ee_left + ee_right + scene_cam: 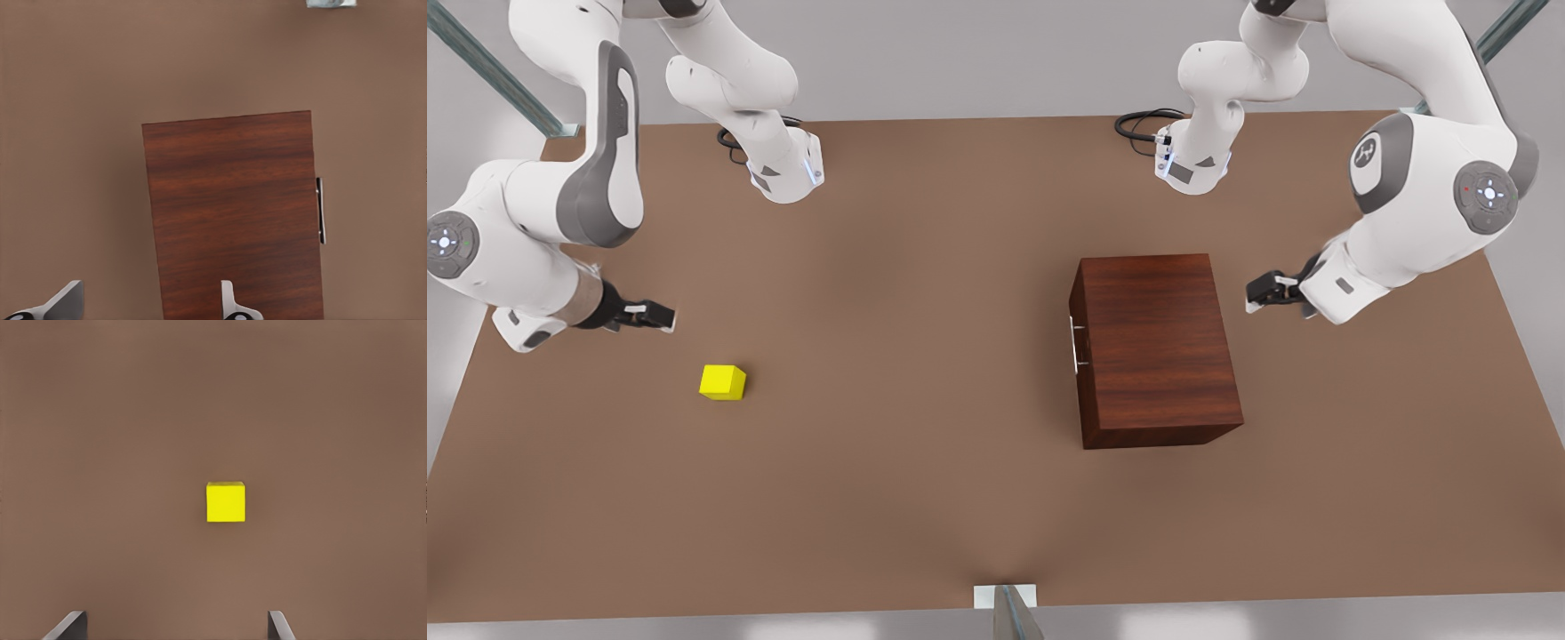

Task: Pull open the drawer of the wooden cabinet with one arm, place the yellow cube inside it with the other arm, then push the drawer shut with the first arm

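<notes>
While the drawer (1075, 347) sits flush in the cabinet (1152, 347), nothing of the job is begun, as I judge it. The cabinet stands on the table (925, 498) toward the front view's right, its silver handle (1077, 346) facing the middle. The cube (723, 381) lies well apart from it, on bare table toward the front view's left.

That split gives each of my arms its own work. My left gripper (1263, 293) hangs behind the cabinet, on the side away from the handle, fingers (229, 301) spread wide and empty. From its wrist I look across the cabinet top to the handle (321, 210) on the far face, so this arm must reach over or around before it can pull.

My right gripper (660, 315) hovers near the cube, a little toward the robot bases from it, fingers (279, 624) wide apart and holding nothing. Its wrist looks straight down on the cube (225, 501), which lies ahead of the fingertips rather than between them. Both forearms are bent low, pointing inward over the table.
</notes>
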Robot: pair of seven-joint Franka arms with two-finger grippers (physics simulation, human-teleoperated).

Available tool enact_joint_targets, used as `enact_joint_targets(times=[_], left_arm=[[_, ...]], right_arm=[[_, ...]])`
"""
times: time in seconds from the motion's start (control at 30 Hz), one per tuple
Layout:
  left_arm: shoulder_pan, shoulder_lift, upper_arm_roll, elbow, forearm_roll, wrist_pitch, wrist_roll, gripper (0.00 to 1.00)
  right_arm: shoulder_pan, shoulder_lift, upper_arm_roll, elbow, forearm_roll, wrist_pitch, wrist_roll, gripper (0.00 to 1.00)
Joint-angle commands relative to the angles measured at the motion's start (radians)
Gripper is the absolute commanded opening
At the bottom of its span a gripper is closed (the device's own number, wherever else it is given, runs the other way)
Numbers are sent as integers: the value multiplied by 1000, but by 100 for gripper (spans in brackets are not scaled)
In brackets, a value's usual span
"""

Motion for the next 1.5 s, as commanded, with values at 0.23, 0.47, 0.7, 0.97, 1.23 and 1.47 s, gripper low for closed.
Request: enact_joint_targets(times=[0.23, 0.47, 0.7, 0.97, 1.23, 1.47], left_arm=[[-396, 188, -2, 244, 133, -2, -569, 100], [-643, 531, 12, 494, 232, 133, -1129, 100], [-642, 656, 54, 494, 337, 262, -1077, 100], [-651, 688, 78, 485, 443, 87, -1019, 100], [-656, 717, 81, 441, 511, -17, -982, 100], [-663, 728, 80, 433, 506, -17, -1037, 100]], right_arm=[[-1, 5, 1, -1, -5, 156, -25, 100], [-1, 10, 1, -1, -5, 156, -24, 100], [0, 11, 0, 0, -5, 156, -24, 100], [3, 18, 1, 0, -5, 157, -24, 100], [3, 21, 4, 0, -5, 157, -24, 100], [5, 22, 6, 0, -5, 159, -24, 100]])
